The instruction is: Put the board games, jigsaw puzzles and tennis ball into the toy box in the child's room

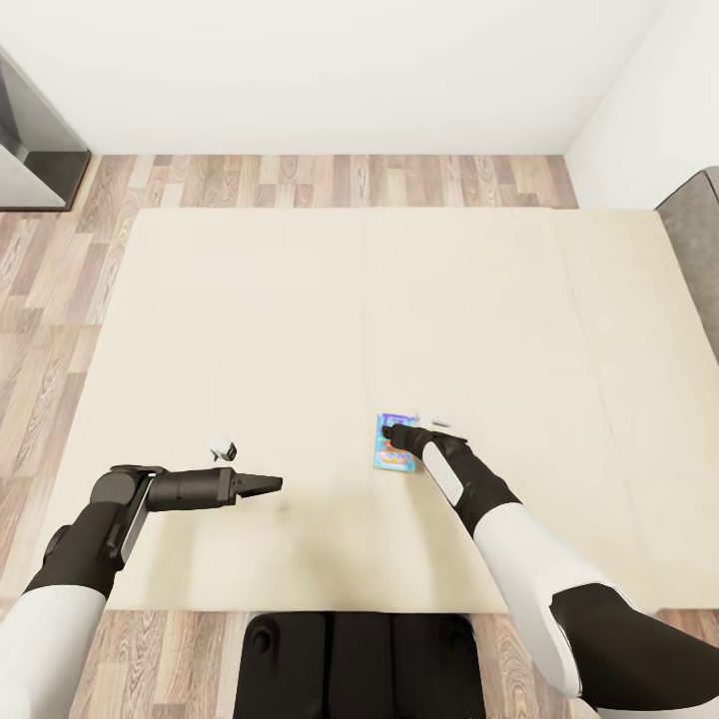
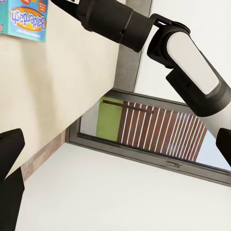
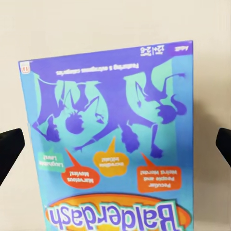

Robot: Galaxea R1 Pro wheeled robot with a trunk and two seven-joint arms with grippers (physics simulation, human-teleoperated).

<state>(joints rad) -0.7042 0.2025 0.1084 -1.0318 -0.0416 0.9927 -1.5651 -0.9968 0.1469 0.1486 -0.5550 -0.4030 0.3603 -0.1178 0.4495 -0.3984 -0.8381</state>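
Observation:
A small, mostly blue board game lies flat on the beige mattress of the bed, near its front middle. My right gripper hovers just over the game's far end, open. In the right wrist view the "Balderdash" board game spans the space between the two fingertips, which stand wide apart and touch nothing. My left gripper is to the left of the game, pointing toward it low over the mattress, open and empty. From the left wrist view the board game and my right arm are in sight.
The grey headboard is at the bed's right end. A dark grey unit stands at the far left on the wood-plank floor. White walls close the far side. My base is against the bed's near edge.

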